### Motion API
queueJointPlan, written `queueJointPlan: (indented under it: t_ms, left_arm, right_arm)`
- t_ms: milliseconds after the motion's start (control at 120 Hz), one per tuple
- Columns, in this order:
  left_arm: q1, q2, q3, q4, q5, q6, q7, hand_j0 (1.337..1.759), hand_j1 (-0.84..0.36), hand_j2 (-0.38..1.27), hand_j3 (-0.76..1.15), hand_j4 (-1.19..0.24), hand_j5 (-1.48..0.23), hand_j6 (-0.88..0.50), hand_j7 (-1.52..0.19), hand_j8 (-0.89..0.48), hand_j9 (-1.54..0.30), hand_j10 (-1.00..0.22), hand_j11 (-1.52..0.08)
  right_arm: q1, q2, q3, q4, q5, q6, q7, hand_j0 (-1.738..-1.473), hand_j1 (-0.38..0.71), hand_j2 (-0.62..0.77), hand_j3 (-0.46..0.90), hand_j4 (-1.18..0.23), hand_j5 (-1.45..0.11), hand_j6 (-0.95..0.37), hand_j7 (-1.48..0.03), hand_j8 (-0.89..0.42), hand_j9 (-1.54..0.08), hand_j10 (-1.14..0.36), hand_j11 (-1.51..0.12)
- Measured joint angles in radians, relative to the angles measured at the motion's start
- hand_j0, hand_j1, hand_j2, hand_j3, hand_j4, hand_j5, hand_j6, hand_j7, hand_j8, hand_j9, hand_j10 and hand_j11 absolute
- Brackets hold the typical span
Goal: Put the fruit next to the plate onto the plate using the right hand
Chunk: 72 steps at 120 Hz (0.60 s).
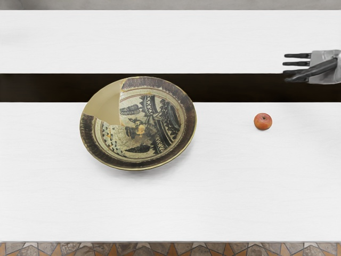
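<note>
Right hand [313, 66] up at the far-right edge, fruit [262, 121] sits below and a bit left of it on the desk [224, 202].

Fingers stretched out flat, pointing left, nothing held, so the hand is released and clear of the fruit. Fruit is small, red and roundish w/ no real long axis, so approach angle looks free. It rests right of the plate [93, 144], well apart. Only the right arm in shot. Reckon the reach goes down and slightly leftward.

The right robot hand [318, 66] is rendered with a boxy light-grey metallic palm; slim black fingers [297, 55] are attached, rounded at tips.
</note>
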<state>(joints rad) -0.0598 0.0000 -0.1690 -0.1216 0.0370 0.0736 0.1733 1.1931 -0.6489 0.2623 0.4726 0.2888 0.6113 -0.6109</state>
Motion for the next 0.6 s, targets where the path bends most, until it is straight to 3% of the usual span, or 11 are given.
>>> queueJointPlan:
  t_ms: [167, 250, 417, 600]
  left_arm:
    - [0.0, 0.0, 0.0, 0.0, 0.0, 0.0, 0.0, 1.658, 0.35, 0.0, 0.0, 0.0, 0.0, 0.0, 0.0, 0.0, 0.0, 0.0, 0.0]
    - [0.0, 0.0, 0.0, 0.0, 0.001, 0.0, 0.0, 1.658, 0.35, 0.0, 0.0, 0.0, 0.0, 0.0, 0.0, 0.0, 0.0, 0.0, 0.0]
    - [0.0, 0.0, 0.0, 0.0, 0.0, 0.0, 0.0, 1.658, 0.35, 0.0, 0.0, 0.0, 0.0, 0.0, 0.0, 0.0, 0.0, 0.0, 0.0]
    - [0.0, 0.0, -0.001, 0.0, 0.0, 0.0, 0.0, 1.658, 0.35, 0.0, 0.0, 0.0, 0.0, 0.0, 0.0, 0.0, 0.0, 0.0, 0.0]
  right_arm:
    - [0.013, -0.019, -0.007, 0.027, -0.003, 0.0, 0.0, -1.658, -0.35, 0.0, 0.0, 0.0, 0.0, 0.0, 0.0, 0.0, 0.0, 0.0, 0.0]
    - [0.092, -0.012, -0.129, 0.032, -0.037, 0.0, 0.0, -1.658, -0.35, 0.0, 0.0, 0.0, 0.0, 0.0, 0.0, 0.0, 0.0, 0.0, 0.0]
    - [0.31, 0.218, -0.57, 0.045, -0.174, 0.0, 0.0, -1.658, -0.35, 0.0, 0.0, 0.0, 0.0, 0.0, 0.0, 0.0, 0.0, 0.0, 0.0]
    - [0.419, 0.359, -0.773, 0.069, -0.293, 0.0, 0.0, -1.658, -0.35, 0.0, 0.0, 0.0, 0.0, 0.0, 0.0, 0.0, 0.0, 0.0, 0.0]
